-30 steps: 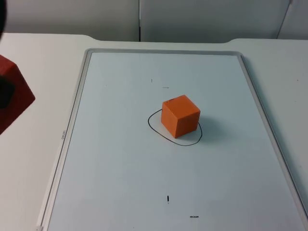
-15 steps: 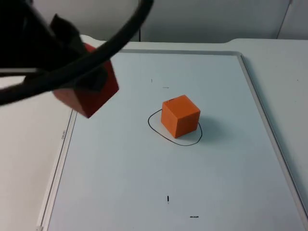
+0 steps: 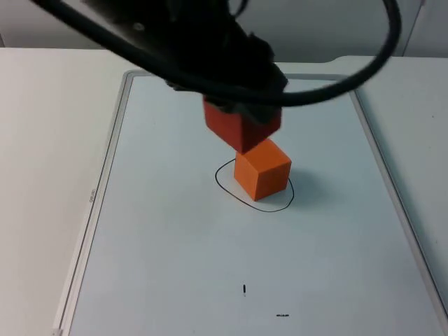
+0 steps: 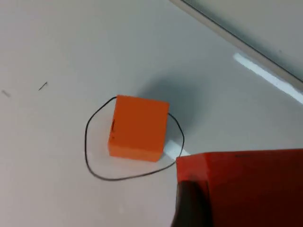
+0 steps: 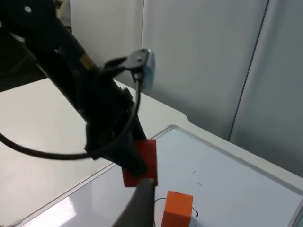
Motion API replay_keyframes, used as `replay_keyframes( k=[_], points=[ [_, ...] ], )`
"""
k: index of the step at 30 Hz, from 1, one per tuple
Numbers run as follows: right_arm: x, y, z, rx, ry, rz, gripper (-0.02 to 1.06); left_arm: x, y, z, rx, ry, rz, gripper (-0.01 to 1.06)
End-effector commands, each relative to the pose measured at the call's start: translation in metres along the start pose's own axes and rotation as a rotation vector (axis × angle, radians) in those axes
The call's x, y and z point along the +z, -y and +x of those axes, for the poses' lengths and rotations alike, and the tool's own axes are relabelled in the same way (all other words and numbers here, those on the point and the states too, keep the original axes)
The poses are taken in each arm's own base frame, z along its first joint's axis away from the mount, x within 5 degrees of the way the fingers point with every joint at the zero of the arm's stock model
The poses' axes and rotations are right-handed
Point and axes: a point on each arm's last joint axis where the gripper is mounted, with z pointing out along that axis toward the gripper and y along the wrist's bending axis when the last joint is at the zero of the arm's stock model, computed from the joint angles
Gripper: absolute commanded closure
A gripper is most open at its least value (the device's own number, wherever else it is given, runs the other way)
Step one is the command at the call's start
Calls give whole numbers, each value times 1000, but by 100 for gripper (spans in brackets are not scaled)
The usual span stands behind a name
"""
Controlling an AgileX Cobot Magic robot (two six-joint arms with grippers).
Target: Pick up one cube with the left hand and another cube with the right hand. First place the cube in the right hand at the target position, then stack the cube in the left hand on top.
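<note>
top view: an orange cube sits inside the drawn ring on the whiteboard, so the first placement looks done. the left gripper hangs just above it, clamped on a red cube that is not yet set down; stacking is left. the right arm waits, raised well off the board, and its gripper's grip cannot be told.
</note>
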Motion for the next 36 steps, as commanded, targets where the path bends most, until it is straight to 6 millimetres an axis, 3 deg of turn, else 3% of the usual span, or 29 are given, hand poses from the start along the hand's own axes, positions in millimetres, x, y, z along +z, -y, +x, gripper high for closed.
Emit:
replay_keyframes(
  k=[1, 9, 17, 30, 36],
  points=[
    [2, -1, -1, 8, 12, -5, 18, 20, 3, -9, 25, -16, 19, 87],
    [2, -1, -1, 17, 10, -11, 18, 67, -11, -27, 114, -101, 36, 87],
    [2, -2, 0, 24, -1, -17, 18, 95, -22, -36, 167, -142, 23, 87],
    [2, -2, 1, 25, -13, -21, 18, 96, -58, -31, 83, -136, -6, 87],
    [2, -1, 1, 11, -13, -15, 18, 100, -53, -33, 82, -114, 17, 87]
  ],
)
